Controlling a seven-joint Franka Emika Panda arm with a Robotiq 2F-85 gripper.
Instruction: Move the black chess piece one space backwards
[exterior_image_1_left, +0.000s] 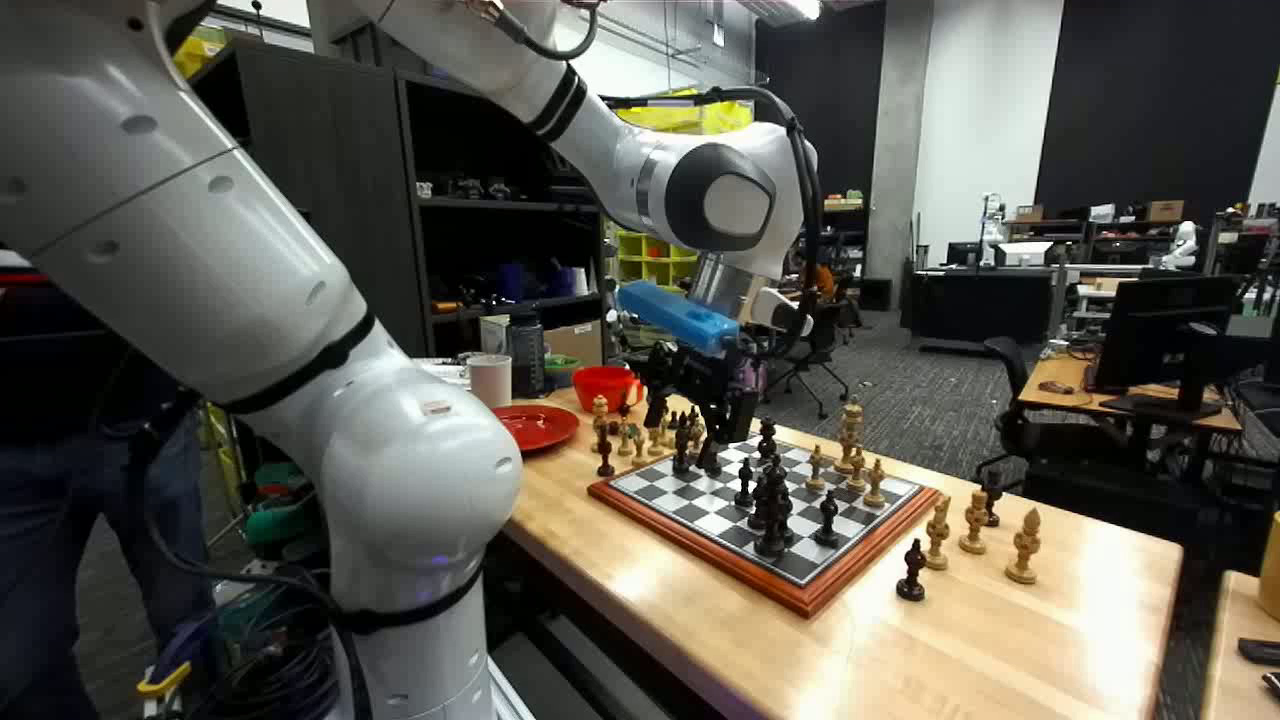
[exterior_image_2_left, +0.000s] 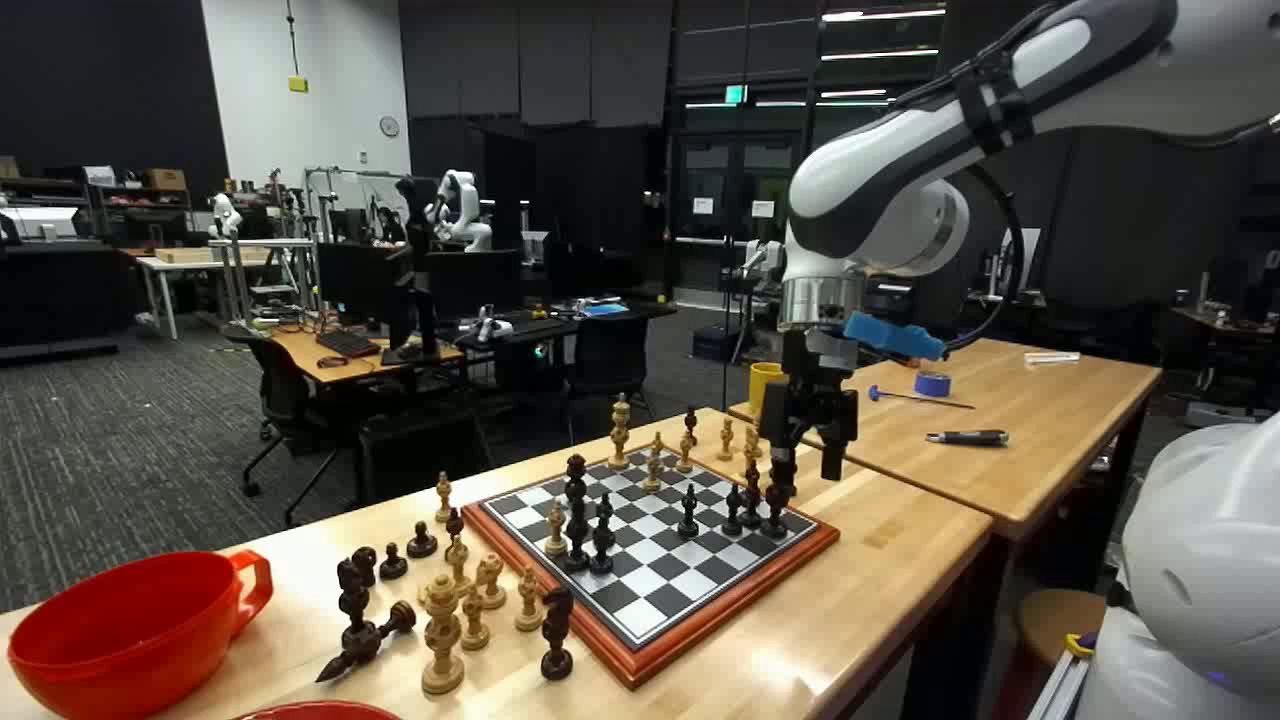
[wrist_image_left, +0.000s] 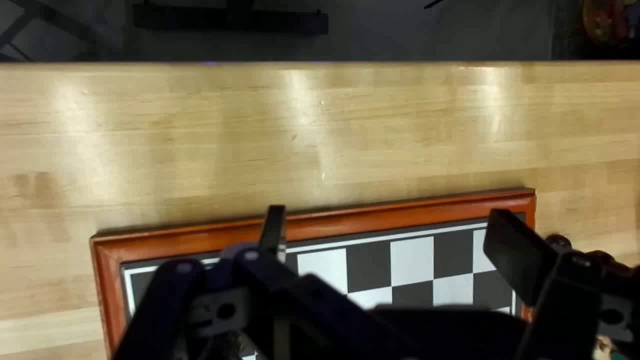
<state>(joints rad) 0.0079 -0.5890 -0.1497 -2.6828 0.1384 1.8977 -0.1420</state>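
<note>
The framed chessboard shows in both exterior views (exterior_image_1_left: 700, 550) (exterior_image_2_left: 737, 604) and in the wrist view (wrist_image_left: 400, 214). Several dark chess pieces stand upright on it, such as one near the middle (exterior_image_2_left: 688, 512) and one near a side (exterior_image_1_left: 828, 518). I cannot tell which one the task means. My gripper hangs above the board in both exterior views (exterior_image_1_left: 685, 438) (exterior_image_2_left: 807, 474). In the wrist view its two fingers (wrist_image_left: 387, 220) are wide apart, with bare squares showing between them. It holds nothing. The gripper body hides much of the board in the wrist view.
Light pieces (exterior_image_1_left: 873, 484) also stand on the board. More light and dark pieces stand or lie on the table beside it, including a light one (exterior_image_2_left: 442, 640) and a dark one (exterior_image_1_left: 911, 572). A red bowl (exterior_image_2_left: 130, 635) and a red plate (exterior_image_1_left: 540, 428) lie beyond one end.
</note>
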